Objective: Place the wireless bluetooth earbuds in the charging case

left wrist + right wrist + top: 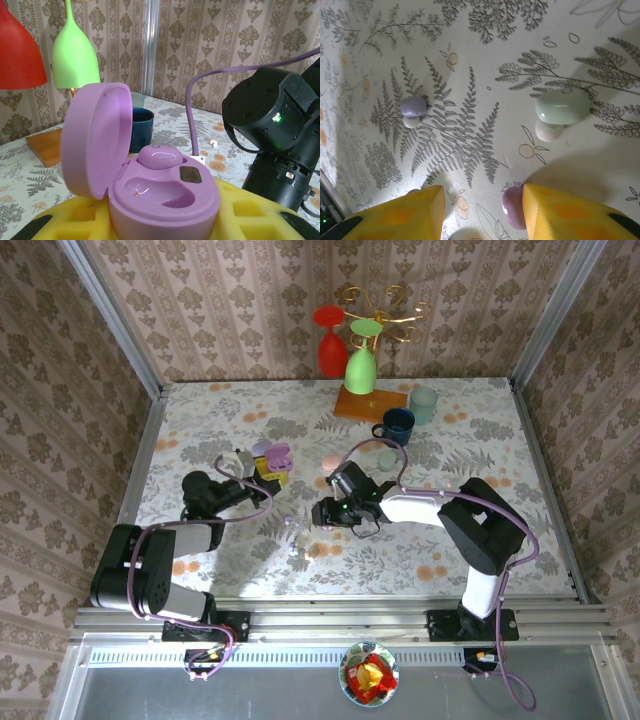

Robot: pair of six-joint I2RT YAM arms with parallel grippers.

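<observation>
Surface [485,60] carries a purple earbud [512,207] touching one side of our right claw [482,212], which we see spread. Our left claw [262,470] clamps the lilac case [165,200], lid up, second earbud [160,156] seated inside.

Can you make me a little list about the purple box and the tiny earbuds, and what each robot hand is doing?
Left gripper: shut on the purple case
Case lid: open, tipped back
Inside the case: one seated earbud, the other slot empty
Right gripper: open, low over the table
At one of its fingers: a purple earbud, touching the inner side
Loose on the table: a lilac earbud and a mint-green earbud, far apart
</observation>
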